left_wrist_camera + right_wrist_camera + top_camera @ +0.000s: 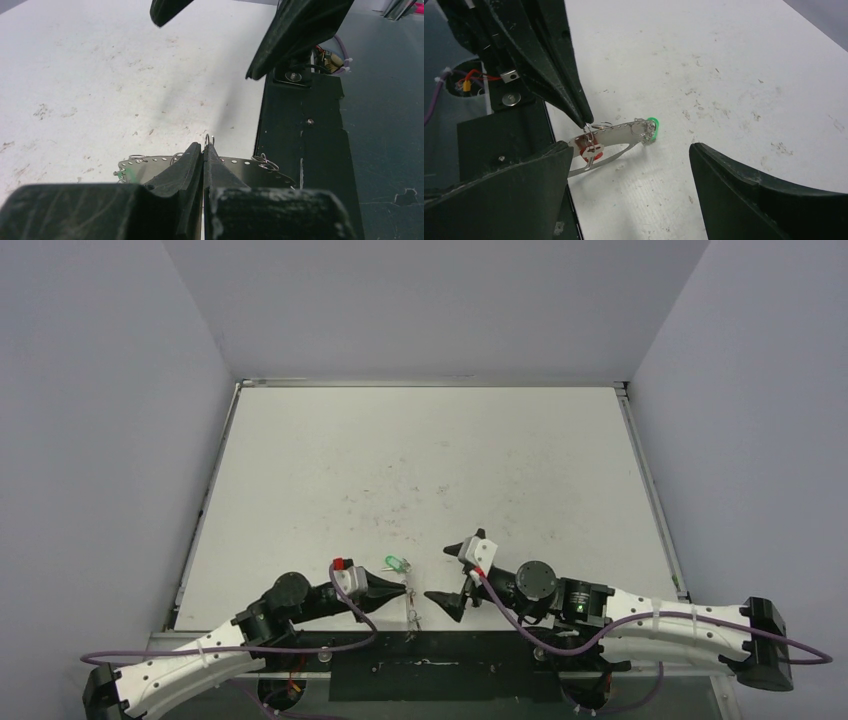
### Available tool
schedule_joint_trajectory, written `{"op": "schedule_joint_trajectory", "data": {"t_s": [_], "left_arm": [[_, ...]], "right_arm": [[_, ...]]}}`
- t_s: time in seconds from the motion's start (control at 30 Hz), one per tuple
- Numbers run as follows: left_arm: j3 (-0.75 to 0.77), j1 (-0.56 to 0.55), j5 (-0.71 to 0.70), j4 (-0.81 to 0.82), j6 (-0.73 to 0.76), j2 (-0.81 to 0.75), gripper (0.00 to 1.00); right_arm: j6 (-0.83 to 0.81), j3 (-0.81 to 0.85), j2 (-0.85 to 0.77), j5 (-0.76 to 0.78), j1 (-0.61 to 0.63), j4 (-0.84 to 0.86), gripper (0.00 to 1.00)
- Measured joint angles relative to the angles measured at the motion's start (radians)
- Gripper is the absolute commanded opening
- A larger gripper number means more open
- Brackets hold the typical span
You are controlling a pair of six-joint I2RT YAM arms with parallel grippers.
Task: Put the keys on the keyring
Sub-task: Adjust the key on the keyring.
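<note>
The keyring (616,131) lies low and centre in the top view, just off the dark strip (499,135) at the table's near edge. From the right wrist it reads as a thin metal band punched with holes, curved into a loop and hung with small rings. The green key (652,131) sits at its far end, touching the band. The red key (591,150) is near the middle, under the pinch. Whether either is actually threaded on I cannot tell.

The left gripper (585,120) is clamped tight on one small ring (209,139) at the band's top edge, and that side seems lifted off the table (724,75). The right gripper (438,571) stands wide apart with nothing in it, just right of the loop.

Handling, as a guess: all of it is light, thin and springy, so the band will likely swing or twist from a single pinch, and bare metal will slip. The keys are tiny, so the plastic heads probably offer the best hold, flat side to the pads. The small rings look easy to bend open, so it seems wiser to steady the band than to pull on it.
</note>
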Motion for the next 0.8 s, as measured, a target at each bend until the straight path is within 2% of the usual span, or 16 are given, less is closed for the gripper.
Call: {"op": "schedule_joint_trajectory", "data": {"t_s": [0.07, 0.23, 0.4, 0.57, 0.67, 0.8], "left_arm": [[-0.011, 0.000, 0.024, 0.024, 0.015, 0.000, 0.00], [-0.018, 0.000, 0.070, 0.072, 0.035, 0.005, 0.00], [-0.018, 0.000, 0.101, 0.110, 0.044, 0.019, 0.00], [-0.018, 0.000, 0.114, 0.129, 0.046, 0.035, 0.00], [-0.018, 0.000, 0.120, 0.132, 0.046, 0.042, 0.00], [-0.018, 0.000, 0.121, 0.136, 0.047, 0.045, 0.00]], "right_arm": [[-0.034, -0.018, 0.013, -0.060, 0.000, 0.029, 0.87], [-0.097, -0.046, 0.079, -0.171, 0.000, 0.106, 0.72], [-0.134, -0.070, 0.135, -0.208, 0.000, 0.169, 0.62], [-0.148, -0.072, 0.184, -0.221, 0.000, 0.214, 0.41], [-0.150, -0.072, 0.205, -0.229, 0.000, 0.231, 0.25], [-0.146, -0.072, 0.213, -0.243, 0.000, 0.240, 0.23]]}}
